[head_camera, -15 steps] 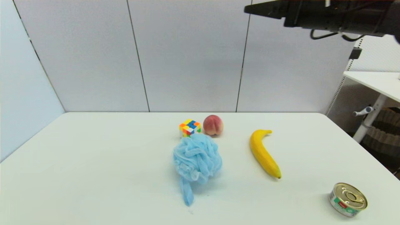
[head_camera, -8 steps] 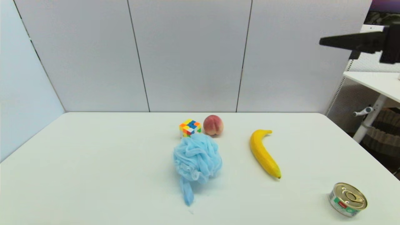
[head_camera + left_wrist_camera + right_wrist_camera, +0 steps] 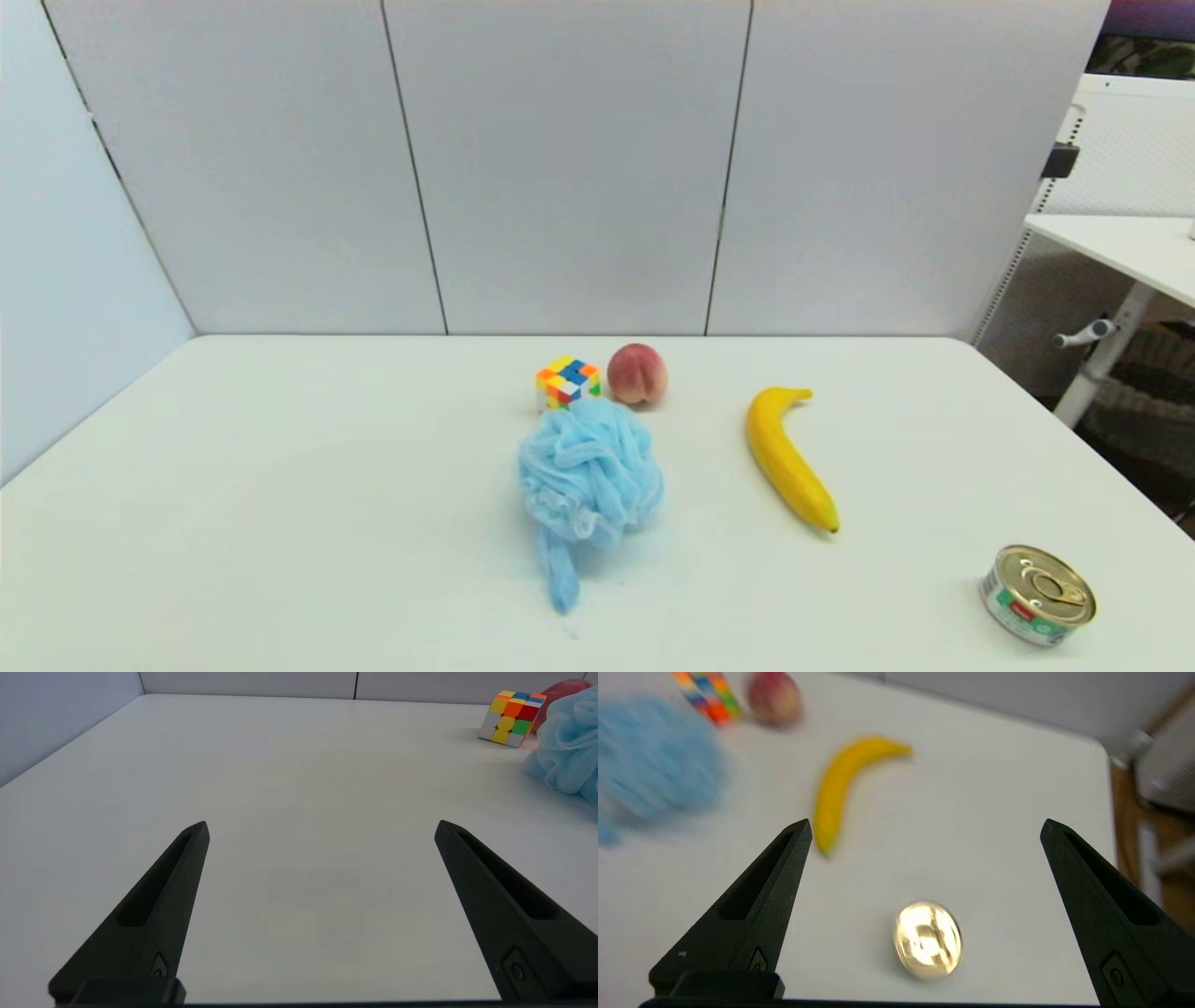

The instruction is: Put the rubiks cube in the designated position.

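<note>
The rubiks cube (image 3: pixel 567 382) sits on the white table toward the back middle, just left of a peach (image 3: pixel 637 373) and behind a blue bath pouf (image 3: pixel 589 471). The left wrist view shows the rubiks cube (image 3: pixel 511 718) far off past my left gripper (image 3: pixel 322 828), which is open low over bare tabletop. My right gripper (image 3: pixel 924 828) is open and high above the table's right side, over a tin can (image 3: pixel 927 940); the rubiks cube (image 3: pixel 707 697) is far from it. Neither gripper shows in the head view. The designated position has no mark of its own.
A banana (image 3: pixel 786 457) lies right of the pouf. The tin can (image 3: pixel 1038 595) stands near the front right corner. Bare tabletop (image 3: pixel 280 485) spreads across the left half. Grey panels close the back and left; a second desk (image 3: pixel 1120 247) stands off to the right.
The right arm, high across the upper right of the head view a second ago, has drawn back to the right and left that view. The things on the table have not moved.
</note>
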### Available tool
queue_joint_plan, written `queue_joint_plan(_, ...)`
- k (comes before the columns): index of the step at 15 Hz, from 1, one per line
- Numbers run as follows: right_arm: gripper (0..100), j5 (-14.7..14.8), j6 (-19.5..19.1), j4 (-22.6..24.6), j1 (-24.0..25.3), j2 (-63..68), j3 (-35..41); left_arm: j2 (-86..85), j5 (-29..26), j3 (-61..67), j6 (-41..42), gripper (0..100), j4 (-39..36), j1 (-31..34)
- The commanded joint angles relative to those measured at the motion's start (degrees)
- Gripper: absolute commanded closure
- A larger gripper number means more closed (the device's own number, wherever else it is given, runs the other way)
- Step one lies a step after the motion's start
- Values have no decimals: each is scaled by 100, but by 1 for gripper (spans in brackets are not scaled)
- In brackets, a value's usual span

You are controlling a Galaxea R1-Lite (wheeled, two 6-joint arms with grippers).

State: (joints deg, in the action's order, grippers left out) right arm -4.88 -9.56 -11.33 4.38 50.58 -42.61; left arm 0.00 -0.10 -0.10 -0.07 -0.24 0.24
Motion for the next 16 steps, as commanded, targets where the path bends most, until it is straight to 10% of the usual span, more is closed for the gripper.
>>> queue_joint_plan(1, 0, 1024, -152, -133, -25, -1920, 1826, 9, 1, 1, -1, 0, -11, 2)
queue_joint_plan(16, 0, 242, 428, 157, -411, -5040, 3883, 9, 1, 1, -1, 0, -11, 2)
